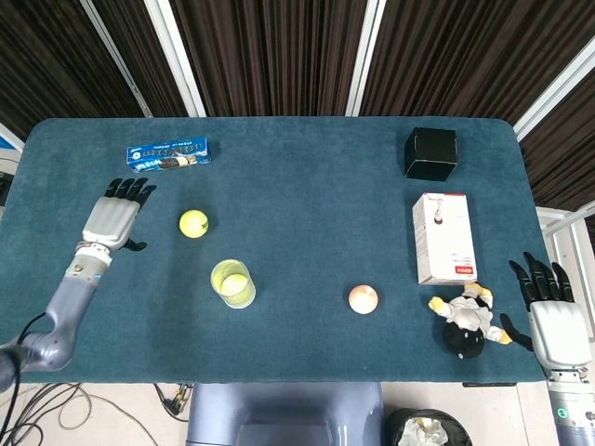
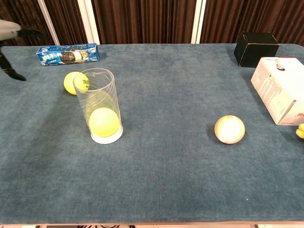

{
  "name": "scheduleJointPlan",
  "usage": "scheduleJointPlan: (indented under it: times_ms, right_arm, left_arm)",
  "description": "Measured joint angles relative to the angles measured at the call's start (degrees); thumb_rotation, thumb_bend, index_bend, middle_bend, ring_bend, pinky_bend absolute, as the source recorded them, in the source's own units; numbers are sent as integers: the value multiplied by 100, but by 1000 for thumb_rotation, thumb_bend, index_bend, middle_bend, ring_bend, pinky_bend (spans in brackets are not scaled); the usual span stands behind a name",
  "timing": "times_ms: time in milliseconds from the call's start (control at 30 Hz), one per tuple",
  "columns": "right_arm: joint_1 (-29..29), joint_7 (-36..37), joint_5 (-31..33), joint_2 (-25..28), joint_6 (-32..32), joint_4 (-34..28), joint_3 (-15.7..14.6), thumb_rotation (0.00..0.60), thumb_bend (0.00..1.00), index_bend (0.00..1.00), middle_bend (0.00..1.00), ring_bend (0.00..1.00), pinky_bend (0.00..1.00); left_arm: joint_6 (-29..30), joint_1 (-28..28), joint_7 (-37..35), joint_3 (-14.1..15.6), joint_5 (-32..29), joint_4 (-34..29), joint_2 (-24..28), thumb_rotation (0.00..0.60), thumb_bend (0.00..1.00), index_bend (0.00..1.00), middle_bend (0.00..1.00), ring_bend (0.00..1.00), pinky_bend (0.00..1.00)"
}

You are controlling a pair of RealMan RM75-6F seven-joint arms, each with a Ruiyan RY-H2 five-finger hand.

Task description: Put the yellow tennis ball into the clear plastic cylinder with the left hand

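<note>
A yellow tennis ball (image 1: pixel 193 223) (image 2: pixel 74 82) lies loose on the blue table, just behind and left of the clear plastic cylinder (image 1: pixel 232 283) (image 2: pixel 101 106). The cylinder stands upright with another yellow ball (image 2: pixel 103 121) at its bottom. My left hand (image 1: pixel 114 216) (image 2: pixel 10 35) hovers open, fingers spread, to the left of the loose ball and apart from it. My right hand (image 1: pixel 550 315) hovers open at the table's right front edge, holding nothing.
A blue cookie pack (image 1: pixel 168 153) (image 2: pixel 68 54) lies at the back left. A black box (image 1: pixel 430 153) (image 2: pixel 256 48), a white carton (image 1: pixel 444 238) (image 2: pixel 280 88), a pale ball (image 1: pixel 363 298) (image 2: pixel 230 129) and a plush toy (image 1: pixel 468 319) sit on the right side.
</note>
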Motion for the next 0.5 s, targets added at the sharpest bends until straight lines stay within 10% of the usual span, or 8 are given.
scheduleJointPlan:
  times_ms: [500]
  right_arm:
    - [11,-70,67,-14,-50,26,13,600,352,132,35,107,44]
  left_arm:
    - [-507,-854,-177,86,-62,1593,-1392,600,2,128,68,25,101]
